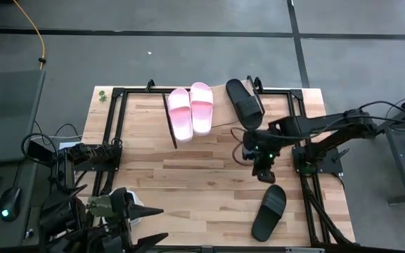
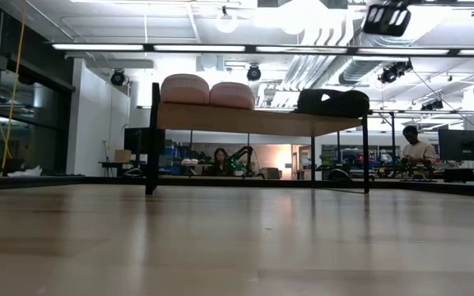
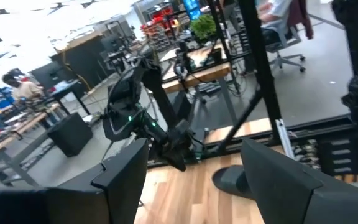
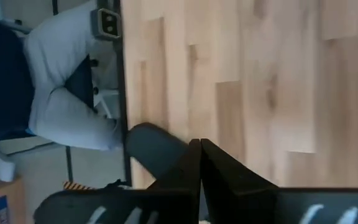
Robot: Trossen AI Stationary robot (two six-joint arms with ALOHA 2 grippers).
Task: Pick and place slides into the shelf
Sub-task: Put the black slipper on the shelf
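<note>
Two pale pink slides [image 1: 190, 110] and one black slide [image 1: 245, 102] lie side by side on the shelf [image 1: 220, 118] at the table's far side. In the low view the pink slides [image 2: 208, 90] and the black slide [image 2: 332, 102] rest on the raised shelf panel [image 2: 262, 122]. A second black slide [image 1: 270, 212] lies flat on the tabletop at the near right. My right gripper [image 1: 266, 173] is shut and hangs over the table just beyond that slide's far end [image 4: 157, 149], holding nothing. My left gripper [image 1: 153, 225] stands open at the near left, fingers [image 3: 123, 180] level, nothing between them.
Black frame rails [image 1: 115, 133] run along the table's left and right sides. Bare wood lies between the shelf and the loose black slide [image 3: 235, 180]. People sit at desks in the room behind [image 2: 418, 148].
</note>
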